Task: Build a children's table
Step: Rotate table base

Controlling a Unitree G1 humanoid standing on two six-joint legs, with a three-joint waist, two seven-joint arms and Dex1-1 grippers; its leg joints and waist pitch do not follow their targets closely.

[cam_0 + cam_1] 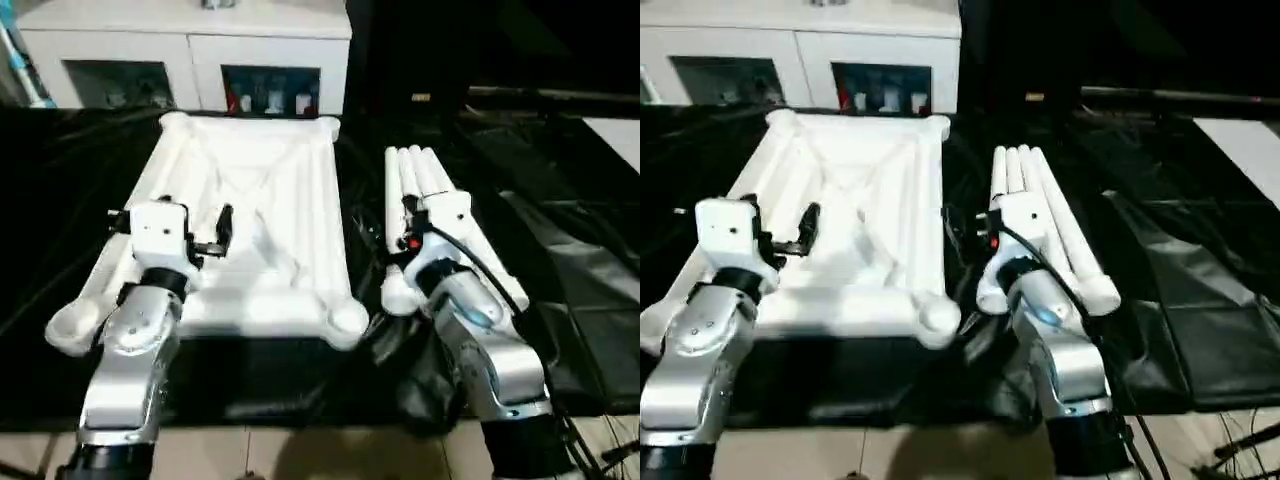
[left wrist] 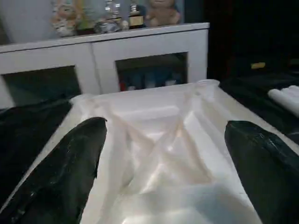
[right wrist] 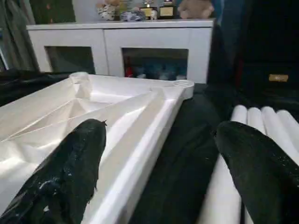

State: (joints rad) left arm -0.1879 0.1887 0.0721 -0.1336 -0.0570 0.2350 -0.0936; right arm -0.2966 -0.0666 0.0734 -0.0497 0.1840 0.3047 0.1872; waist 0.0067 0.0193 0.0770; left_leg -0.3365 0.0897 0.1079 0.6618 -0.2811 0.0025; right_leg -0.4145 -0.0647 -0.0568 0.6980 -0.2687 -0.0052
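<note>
Directly below left pincer (image 2: 163, 154): upturned tabletop (image 1: 255, 215).

A white cabinet (image 1: 190, 45) stands behind black sheeting (image 1: 590, 300) over pale floor tiles (image 1: 330, 455).

Bright light from overhead blows the white tabletop (image 1: 250, 220) out to glare, washing away its ribs. The black cloth (image 1: 80, 200) swallows detail. Everything looks slightly soft.
</note>
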